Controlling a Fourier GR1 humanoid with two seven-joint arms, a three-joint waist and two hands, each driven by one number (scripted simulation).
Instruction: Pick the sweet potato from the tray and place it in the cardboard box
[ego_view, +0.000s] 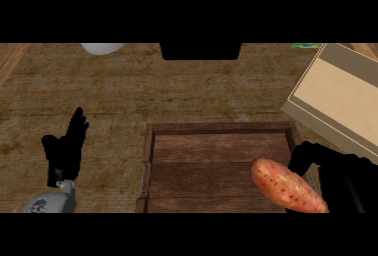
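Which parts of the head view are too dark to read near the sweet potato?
Head view: the right hand is a black mass beside the sweet potato, its fingers indistinguishable; the wooden tray and cardboard box are evenly lit without glare; the left hand shows as a dark silhouette, fingers straight.

No readable text or labels anywhere

I have one view only, from the head, looking steeply down on the counter (111, 95). It sits close: the wooden tray (221, 128) runs off the lower edge and the cardboard box (336, 95) off the right edge.
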